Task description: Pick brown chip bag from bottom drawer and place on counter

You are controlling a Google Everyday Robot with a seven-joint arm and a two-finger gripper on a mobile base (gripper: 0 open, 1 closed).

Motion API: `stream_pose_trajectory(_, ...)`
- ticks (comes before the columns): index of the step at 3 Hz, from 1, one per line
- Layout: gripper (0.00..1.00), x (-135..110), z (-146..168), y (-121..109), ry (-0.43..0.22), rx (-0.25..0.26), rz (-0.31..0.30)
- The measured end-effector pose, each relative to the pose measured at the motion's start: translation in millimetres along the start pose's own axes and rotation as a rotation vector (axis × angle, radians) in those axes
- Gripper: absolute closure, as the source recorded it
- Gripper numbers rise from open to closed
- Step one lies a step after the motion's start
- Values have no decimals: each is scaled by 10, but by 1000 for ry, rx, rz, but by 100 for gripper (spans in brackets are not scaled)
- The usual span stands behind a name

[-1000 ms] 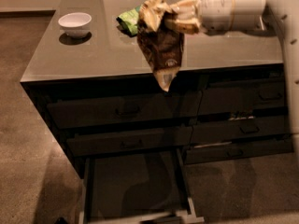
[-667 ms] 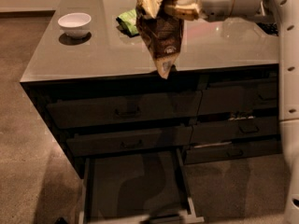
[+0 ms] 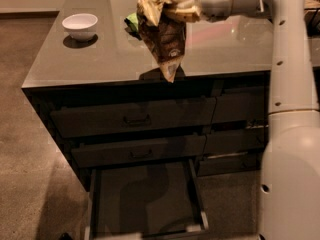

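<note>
My gripper (image 3: 167,6) is shut on the top end of the brown chip bag (image 3: 164,38). The bag hangs down from it, dark brown with cream ends, its lower tip over the counter (image 3: 90,59) near the front edge. The arm reaches in from the upper right. The bottom drawer (image 3: 145,199) is pulled out below and its dark inside holds nothing that I can see.
A white bowl (image 3: 80,25) stands on the counter at the left. A green snack bag (image 3: 132,23) lies on the counter behind the brown bag, mostly hidden. Two shut upper drawers (image 3: 135,119) with bar handles sit above the open one. The robot's pale arm column (image 3: 290,134) fills the right side.
The gripper has shifted the brown chip bag slightly over the countertop, its lower tip drawing back from just past the counter's front edge. The drawer has stayed open.
</note>
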State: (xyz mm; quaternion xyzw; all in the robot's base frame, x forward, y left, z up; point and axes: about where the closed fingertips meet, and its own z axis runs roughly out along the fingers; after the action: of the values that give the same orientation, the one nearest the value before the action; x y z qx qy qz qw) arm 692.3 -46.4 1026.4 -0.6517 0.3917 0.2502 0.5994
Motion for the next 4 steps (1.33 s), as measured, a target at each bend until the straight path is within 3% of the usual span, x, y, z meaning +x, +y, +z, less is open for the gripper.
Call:
stream_pose_trajectory(1, 100, 420, -34, -24, 81, 4, 21)
stream_pose_trajectory(3, 100, 895, -143, -92, 266, 13, 23)
stream_pose_trajectory(4, 84, 1012, -102, -92, 319, -2, 57)
